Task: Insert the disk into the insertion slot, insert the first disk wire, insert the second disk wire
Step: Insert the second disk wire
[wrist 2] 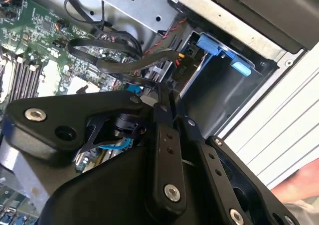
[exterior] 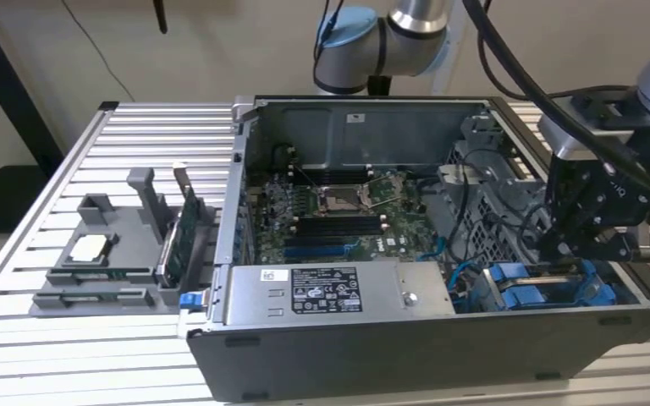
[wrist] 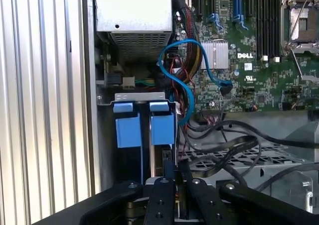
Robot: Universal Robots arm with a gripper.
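Exterior view: gripper (exterior: 553, 258) low inside the open computer case (exterior: 415, 372), at the corner toward the exterior view's right, just above the blue-fitted drive bay (exterior: 528, 292). First wrist view: fingers drawn close together over the bay (wrist: 144, 130), at the lower end of its right blue tab; cannot tell whether clamped on anything. Disk itself not made out. Blue cable (wrist: 179, 80) looping beside the bay, power-supply box (exterior: 325, 292) near

You have a white printed label (exterior: 322, 290) on the grey metal power-supply box (exterior: 410, 279), and small white lettering (wrist: 245, 56) on the green motherboard (wrist: 249, 85).
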